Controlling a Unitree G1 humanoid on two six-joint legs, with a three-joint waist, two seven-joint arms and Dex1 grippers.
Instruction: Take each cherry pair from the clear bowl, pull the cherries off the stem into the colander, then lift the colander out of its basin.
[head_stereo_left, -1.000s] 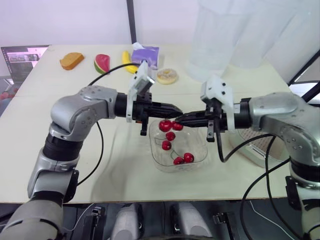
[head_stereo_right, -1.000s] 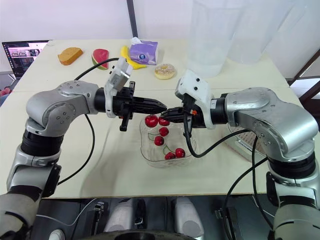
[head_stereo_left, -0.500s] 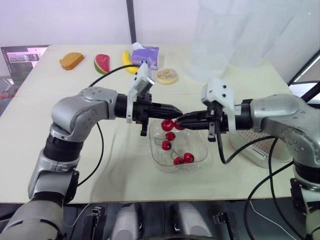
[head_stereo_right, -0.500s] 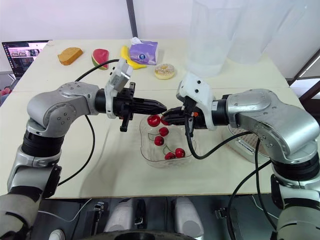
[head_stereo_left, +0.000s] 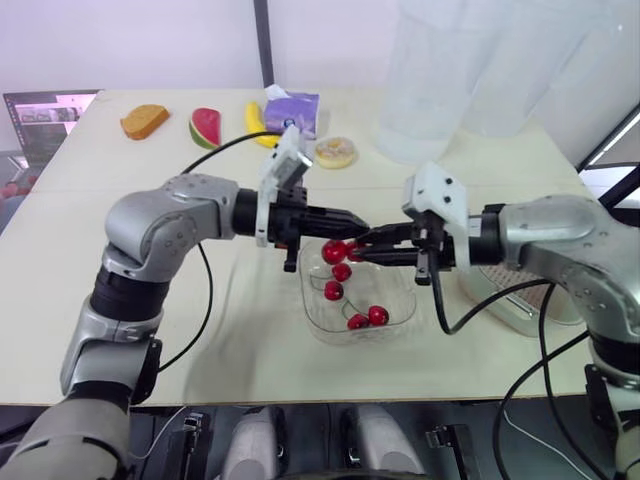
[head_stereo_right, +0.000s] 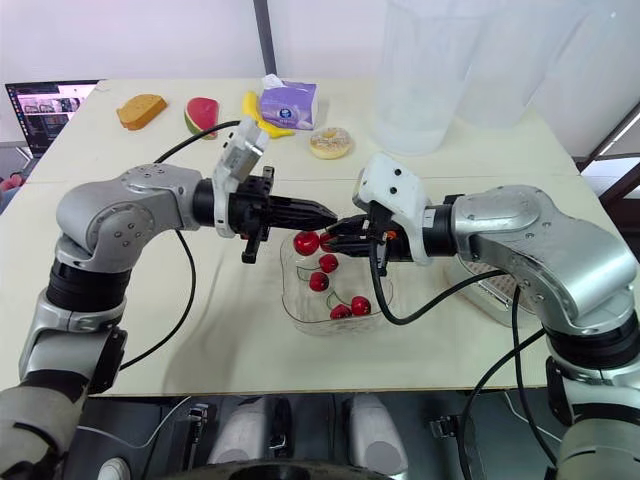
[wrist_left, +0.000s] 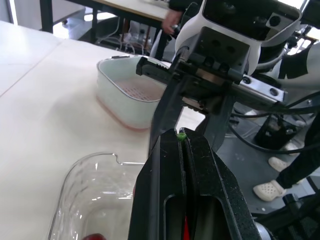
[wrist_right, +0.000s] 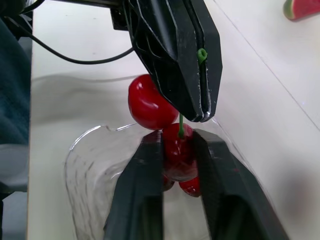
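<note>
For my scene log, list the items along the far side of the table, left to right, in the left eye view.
In order: laptop → bread slice → watermelon slice → banana → purple tissue pack → donut.

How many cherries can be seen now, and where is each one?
6. Two cherries hang over the clear bowl on a stem pinched by the left gripper: one free, the other cherry between the right gripper's opening fingertips. Four lie in the bowl. More may be hidden.
</note>
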